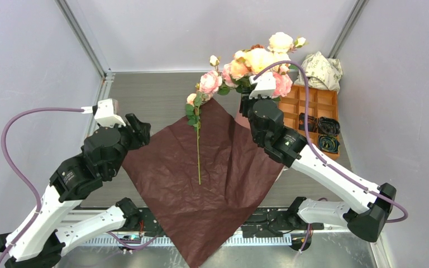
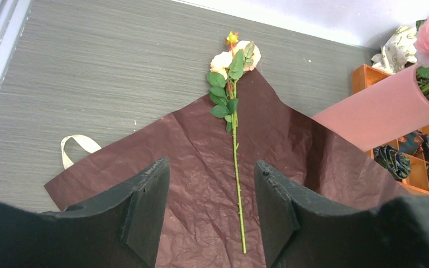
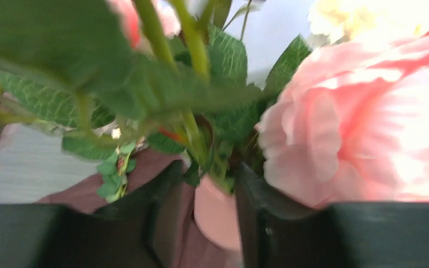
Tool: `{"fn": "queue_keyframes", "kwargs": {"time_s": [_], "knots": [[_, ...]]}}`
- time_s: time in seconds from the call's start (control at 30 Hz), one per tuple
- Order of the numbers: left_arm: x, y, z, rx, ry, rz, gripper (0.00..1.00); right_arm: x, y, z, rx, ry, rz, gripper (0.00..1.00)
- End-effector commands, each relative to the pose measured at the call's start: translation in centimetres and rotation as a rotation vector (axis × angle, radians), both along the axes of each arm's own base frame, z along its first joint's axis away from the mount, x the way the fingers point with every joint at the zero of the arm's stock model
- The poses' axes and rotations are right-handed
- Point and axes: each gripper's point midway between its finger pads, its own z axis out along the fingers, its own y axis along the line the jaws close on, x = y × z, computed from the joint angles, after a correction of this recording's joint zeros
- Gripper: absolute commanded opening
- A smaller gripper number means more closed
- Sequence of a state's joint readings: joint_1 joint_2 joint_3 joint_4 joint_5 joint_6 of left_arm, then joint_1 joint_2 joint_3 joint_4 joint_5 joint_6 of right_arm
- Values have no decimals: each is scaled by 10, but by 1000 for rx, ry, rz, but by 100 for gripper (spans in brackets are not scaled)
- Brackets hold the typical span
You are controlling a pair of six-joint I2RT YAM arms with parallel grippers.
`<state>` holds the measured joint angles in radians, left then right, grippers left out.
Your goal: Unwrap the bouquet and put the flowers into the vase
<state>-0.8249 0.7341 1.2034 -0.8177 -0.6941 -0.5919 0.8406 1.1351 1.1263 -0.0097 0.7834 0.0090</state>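
Observation:
The bouquet's dark red paper [image 1: 212,195] lies spread flat on the table. One flower [image 2: 236,156] rests along it, with its peach head [image 2: 229,58] past the far corner. The other flowers [image 1: 257,61] stand in the pink vase [image 2: 380,111] at the paper's right corner. My right gripper [image 3: 206,184] is at the vase rim [image 3: 215,215] among stems and leaves. Its jaws stand apart with nothing clamped. In the top view its arm hides most of the vase. My left gripper [image 2: 212,212] hovers open over the paper's left side, well to the left of the stem.
A cream ribbon [image 2: 75,146] lies on the table by the paper's left corner. An orange compartment tray [image 1: 318,106] with dark coiled items sits at the right. A crumpled white printed paper ball [image 1: 319,70] lies behind it. Grey walls close in the table.

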Motion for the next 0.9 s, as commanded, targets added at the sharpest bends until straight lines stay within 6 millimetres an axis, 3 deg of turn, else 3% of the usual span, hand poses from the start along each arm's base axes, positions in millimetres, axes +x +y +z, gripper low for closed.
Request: {"fn": "queue_keyframes", "kwargs": {"time_s": [0.0, 0.13, 0.4, 0.57, 0.7, 0.87], "knots": [[6, -8, 9, -41, -35, -2, 58, -13, 3, 4, 55, 79, 48, 51], [10, -13, 4, -33, -24, -10, 58, -19, 2, -1, 39, 136, 59, 64], [15, -26, -1, -33, -9, -36, 58, -34, -14, -8, 57, 180, 38, 67], [20, -33, -9, -23, 5, -43, 59, -57, -12, -7, 130, 191, 153, 70], [27, -46, -19, -7, 32, -63, 62, -84, -15, 9, 217, 175, 260, 78], [44, -72, -43, 33, 91, -92, 66, -130, -30, 47, 355, 104, 414, 82]]}}
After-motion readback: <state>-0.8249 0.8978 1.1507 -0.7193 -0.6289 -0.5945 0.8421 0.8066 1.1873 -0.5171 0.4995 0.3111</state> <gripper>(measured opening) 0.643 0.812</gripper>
